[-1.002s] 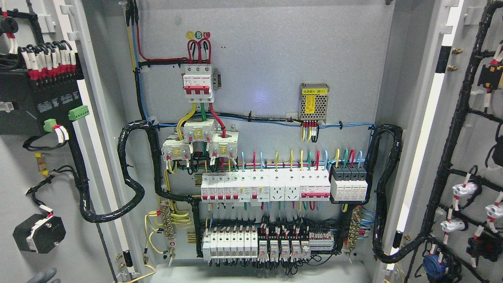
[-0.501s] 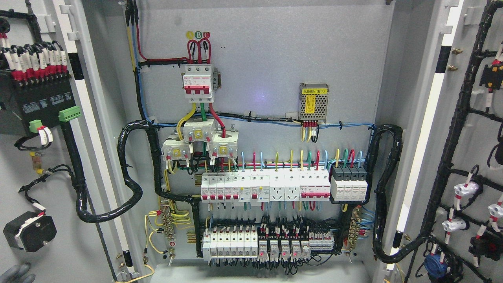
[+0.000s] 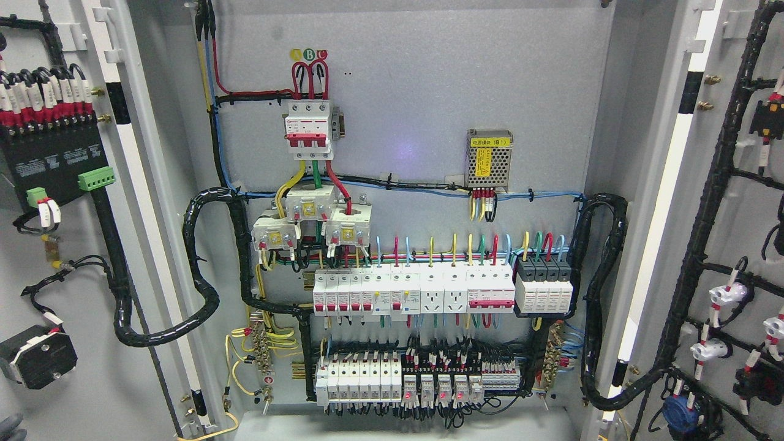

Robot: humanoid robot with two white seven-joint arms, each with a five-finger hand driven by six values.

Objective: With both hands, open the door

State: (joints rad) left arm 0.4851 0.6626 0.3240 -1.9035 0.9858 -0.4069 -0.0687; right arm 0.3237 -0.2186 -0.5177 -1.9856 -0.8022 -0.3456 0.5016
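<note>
Grey fingers (image 3: 9, 427) below left door (image 3: 79, 343).

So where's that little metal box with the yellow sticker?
In the head view, the metal box sits right of centre on the cabinet's back panel, above the row of white breakers.

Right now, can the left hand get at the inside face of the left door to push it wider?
Probably yes. Only a grey sliver of the left hand shows at the bottom-left corner, right by the left door. That lower panel is bare there, with the black component and cabling above it.
</note>
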